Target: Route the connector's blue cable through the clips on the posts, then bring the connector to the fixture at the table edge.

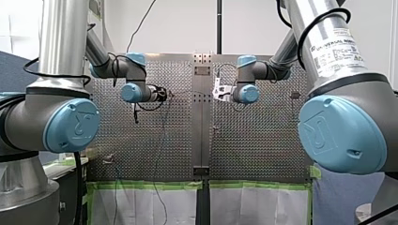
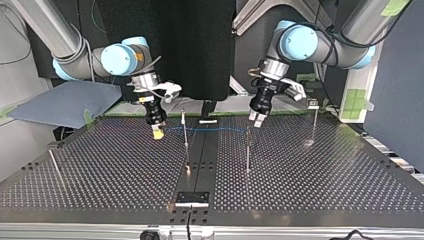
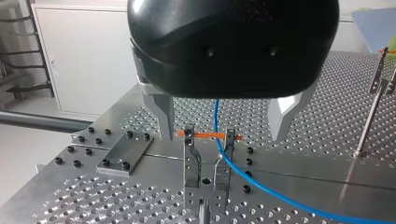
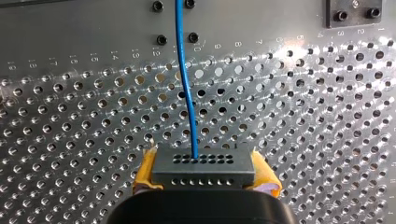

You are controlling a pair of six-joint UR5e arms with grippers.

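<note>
Between the yellow pads point(image 4: 144, 171) of my right tool point(image 4: 204, 179) sits the connector point(image 4: 204, 165), clamped fast, its blue cable point(image 4: 184, 70) leaving straight ahead. Across the worktop point(image 2: 320, 185) in the top view the cable's long axis runs toward 3 o'clock to my left tool point(image 2: 257, 120), whose metal fingers point(image 3: 164, 116) stand apart astride a clip point(image 3: 208, 158), the cable seemingly between its prongs; the fixture point(image 2: 191, 198) lies about 5 o'clock from the connector, nearer my right arm, I judge
</note>
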